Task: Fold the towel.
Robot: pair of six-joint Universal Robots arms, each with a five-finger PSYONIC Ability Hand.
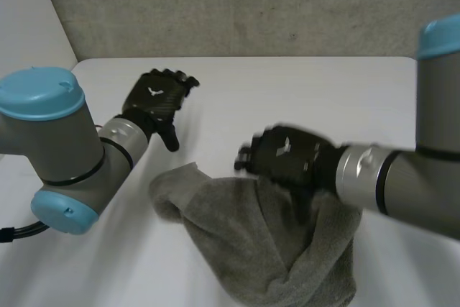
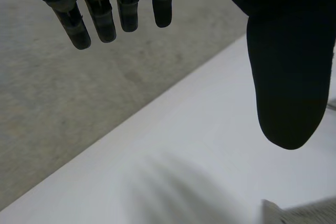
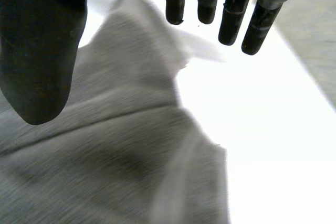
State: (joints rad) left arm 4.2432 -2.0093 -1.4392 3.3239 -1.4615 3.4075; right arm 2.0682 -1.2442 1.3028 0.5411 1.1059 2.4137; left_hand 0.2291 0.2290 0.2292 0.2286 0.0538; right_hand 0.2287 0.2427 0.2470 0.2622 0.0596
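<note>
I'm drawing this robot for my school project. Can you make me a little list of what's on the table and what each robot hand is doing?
towel: grey, crumpled in a heap, not folded yet
table: white, with the towel lying on its near part
left robot hand: open, fingers straight, over bare table, away from the towel
right robot hand: open, fingers straight, over the far side of the towel
right robot hand touching towel: cannot tell

Open table [image 1: 302,98] beyond towel [image 1: 244,242], seemingly
</note>
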